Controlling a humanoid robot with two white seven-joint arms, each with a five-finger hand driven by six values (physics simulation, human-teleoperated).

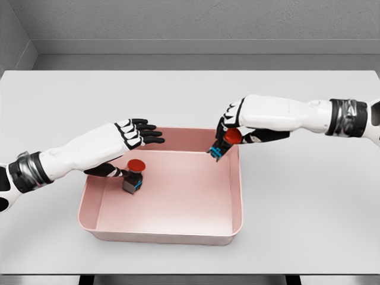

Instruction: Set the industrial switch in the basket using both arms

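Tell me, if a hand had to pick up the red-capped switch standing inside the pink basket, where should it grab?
Probably the dark boxy body under the red cap of the switch, pinched from above. It stands upright in the basket, whose walls hinder a low sideways approach, and the left hand hovers right beside it.

At frame centre a pink basket (236, 196) sits on a white table (309, 202). The left hand (133, 138), fingers extended, hovers over its left rim beside 1 red-capped industrial switch (134, 175) standing inside. The right hand (230, 127) grips a 2nd switch (224, 144), tilted, above the upper right corner.
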